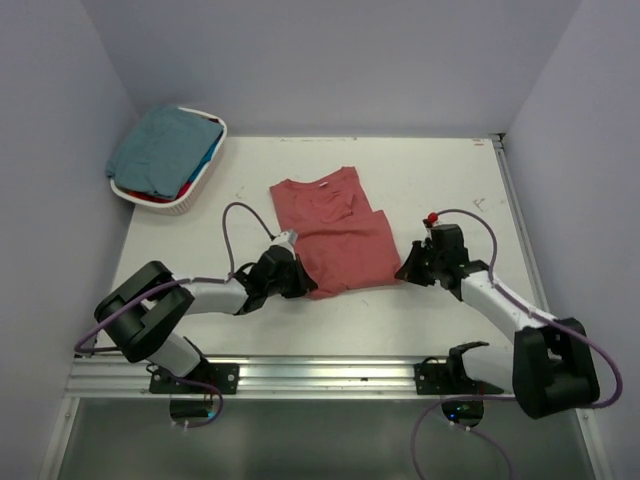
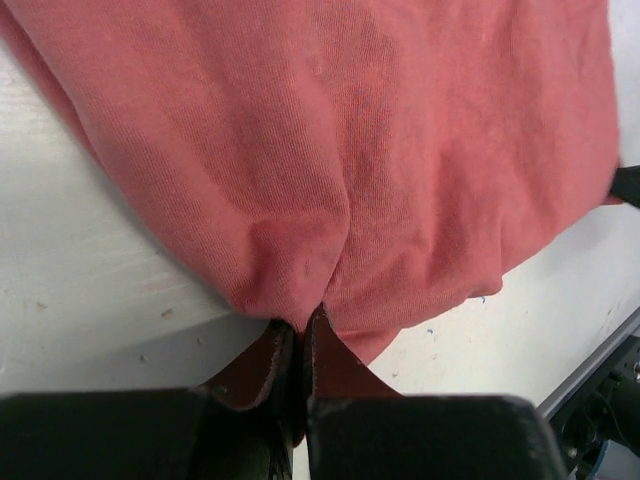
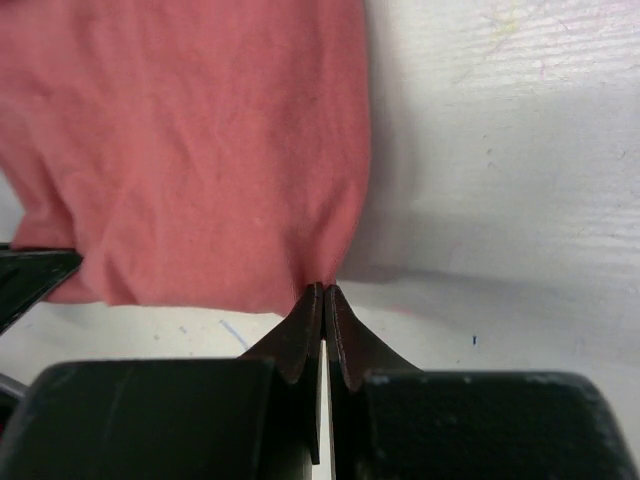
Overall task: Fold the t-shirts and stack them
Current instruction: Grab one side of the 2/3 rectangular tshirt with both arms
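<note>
White desk (image 1: 450, 190), scuffed with small marks, fills most of the overhead view. It has pale lilac walls on three sides and a metal rail (image 1: 330, 372) along the near edge. Near its middle lies the brick-red t-shirt (image 1: 335, 235), partly folded, its collar toward the far side and its near hem between the two arms. A white oval basket (image 1: 203, 186) sits in the far left corner, close to the wall. A teal t-shirt (image 1: 160, 150) is heaped on top of it, with bright blue cloth (image 1: 207, 160) showing at its right side. A purple cable (image 1: 232, 225) loops above the desk left of the red shirt. The left claw (image 2: 302, 322) is pinched together on the hem's near left corner. The right claw (image 3: 325, 295) is clamped on the near right corner, low at the desk.
</note>
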Motion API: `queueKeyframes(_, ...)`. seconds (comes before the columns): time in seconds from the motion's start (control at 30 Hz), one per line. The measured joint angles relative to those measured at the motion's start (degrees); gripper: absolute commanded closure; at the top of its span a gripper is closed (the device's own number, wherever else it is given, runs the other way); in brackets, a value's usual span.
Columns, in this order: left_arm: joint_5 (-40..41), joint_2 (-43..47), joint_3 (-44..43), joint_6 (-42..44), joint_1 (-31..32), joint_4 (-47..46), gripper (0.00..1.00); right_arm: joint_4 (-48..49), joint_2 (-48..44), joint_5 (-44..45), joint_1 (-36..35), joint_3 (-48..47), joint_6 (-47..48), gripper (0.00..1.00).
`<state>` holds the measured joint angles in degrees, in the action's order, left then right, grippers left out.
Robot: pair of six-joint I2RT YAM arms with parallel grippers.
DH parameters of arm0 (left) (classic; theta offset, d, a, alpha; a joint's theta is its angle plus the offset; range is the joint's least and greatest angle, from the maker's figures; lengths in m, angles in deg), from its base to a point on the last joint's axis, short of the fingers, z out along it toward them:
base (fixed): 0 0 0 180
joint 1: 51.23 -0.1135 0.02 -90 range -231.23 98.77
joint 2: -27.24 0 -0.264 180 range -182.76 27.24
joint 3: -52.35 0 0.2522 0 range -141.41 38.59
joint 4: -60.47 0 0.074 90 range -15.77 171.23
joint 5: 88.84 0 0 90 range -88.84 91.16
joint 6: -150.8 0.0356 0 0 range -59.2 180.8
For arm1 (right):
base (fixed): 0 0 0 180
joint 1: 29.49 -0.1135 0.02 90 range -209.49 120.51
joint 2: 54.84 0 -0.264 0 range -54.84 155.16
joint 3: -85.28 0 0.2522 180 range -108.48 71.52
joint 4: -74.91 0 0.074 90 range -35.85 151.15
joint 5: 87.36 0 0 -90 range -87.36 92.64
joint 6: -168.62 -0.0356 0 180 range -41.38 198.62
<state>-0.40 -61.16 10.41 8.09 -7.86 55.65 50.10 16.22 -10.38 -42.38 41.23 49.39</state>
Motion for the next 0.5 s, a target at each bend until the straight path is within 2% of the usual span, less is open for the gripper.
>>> queueKeyframes(0.3, -2.1, 6.9, 0.0, 4.3, 0.7, 11.6, 1.00, -12.6, -25.6, -1.8, -2.1, 0.1, 0.1, 1.00)
queueKeyframes(0.5, -3.1, 16.7, 0.4, 6.8, 1.1, 23.4, 1.00, -21.7, -34.6, -3.9, -2.9, -0.2, -0.6, 1.00)
